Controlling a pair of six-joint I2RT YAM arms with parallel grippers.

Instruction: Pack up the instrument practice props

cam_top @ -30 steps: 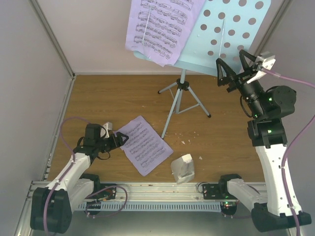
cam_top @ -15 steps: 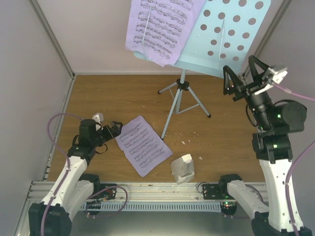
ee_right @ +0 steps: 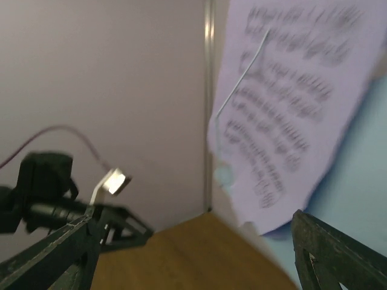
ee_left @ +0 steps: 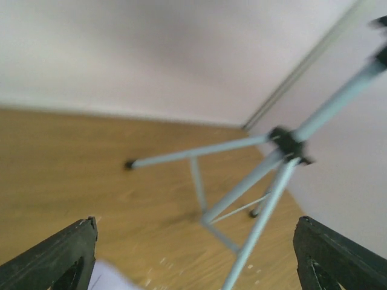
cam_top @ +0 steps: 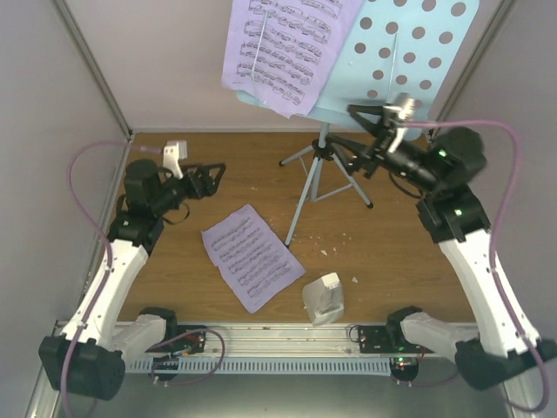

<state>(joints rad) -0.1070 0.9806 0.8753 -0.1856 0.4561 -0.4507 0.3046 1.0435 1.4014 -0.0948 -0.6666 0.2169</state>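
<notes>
Metronome (cam_top: pixel 323 299) only from above, table-top sheet's corner also from the left wrist; left gripper (cam_top: pixel 211 177), right gripper (cam_top: pixel 352 138) each spread apart, empty.

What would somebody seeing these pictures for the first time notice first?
The tall pale-blue music stand at the back dominates the top view, its hole-punched tray carrying a lavender sheet music page. The right gripper hovers open just below that tray, near the stand's pole. On the wooden table, a loose page lies flat near the middle, with the small white metronome beside it toward the near edge.
</notes>
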